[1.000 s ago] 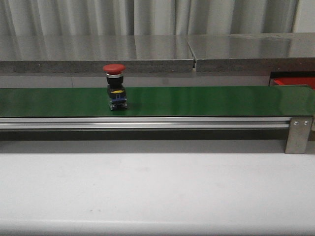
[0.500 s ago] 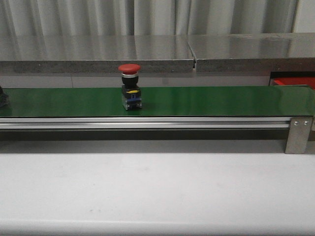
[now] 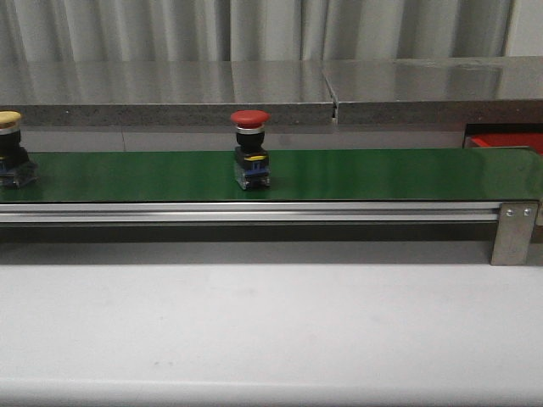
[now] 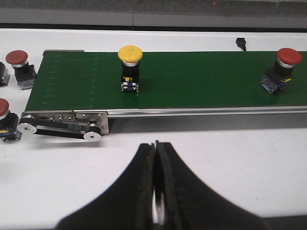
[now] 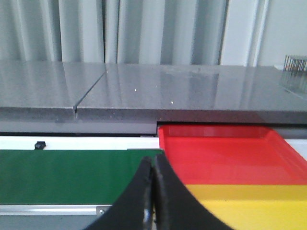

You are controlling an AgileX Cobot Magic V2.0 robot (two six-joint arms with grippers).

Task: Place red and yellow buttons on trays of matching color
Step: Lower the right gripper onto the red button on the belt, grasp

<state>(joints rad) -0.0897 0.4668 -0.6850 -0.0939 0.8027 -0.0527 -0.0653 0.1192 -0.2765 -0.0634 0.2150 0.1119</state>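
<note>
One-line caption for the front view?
Red button mid-belt and yellow button at left edge ride the green belt.

My views are evenly, softly lit with faint shadows, pale sheen on the grey counter (image 3: pixel 254 85), and my dark fingers (image 4: pixel 144 191) look blurred, perhaps too close to focus.

Black, curved, tapering gripper fingers (image 4: pixel 144 191)

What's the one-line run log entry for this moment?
red button: upright mid-belt | yellow button: on belt, left edge | red tray: empty | left gripper: shut, idle | right gripper: shut, moving
</note>
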